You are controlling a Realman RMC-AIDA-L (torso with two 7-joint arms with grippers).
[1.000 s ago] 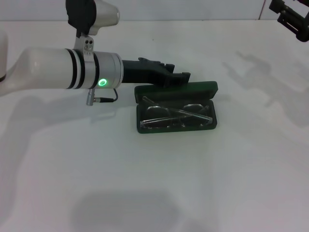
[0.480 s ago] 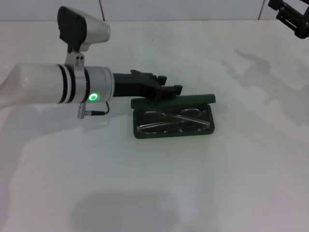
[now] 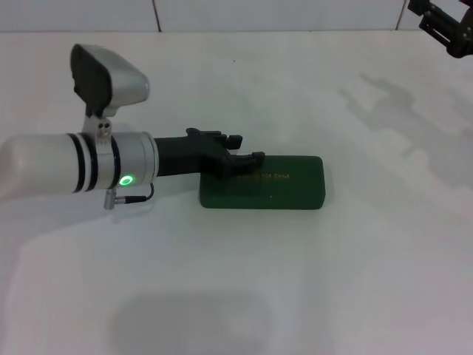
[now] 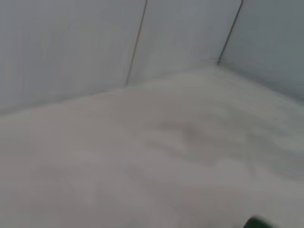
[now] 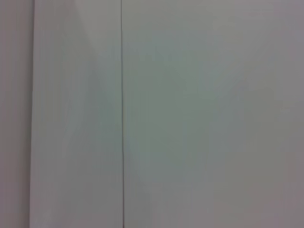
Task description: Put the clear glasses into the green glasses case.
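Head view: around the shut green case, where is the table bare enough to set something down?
Bare: the near stretch in front of the green case, and everything to its right up to the right pincer at the far corner. Crowded: the case's left end, where the left pincer rests on the lid.

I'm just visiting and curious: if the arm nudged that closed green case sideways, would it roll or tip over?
Probably neither. The green case lies flat and low on the white table, so it would likely slide rather than tip. Its shell looks hard and smooth, so it may skid easily. The left gripper rests on its lid.
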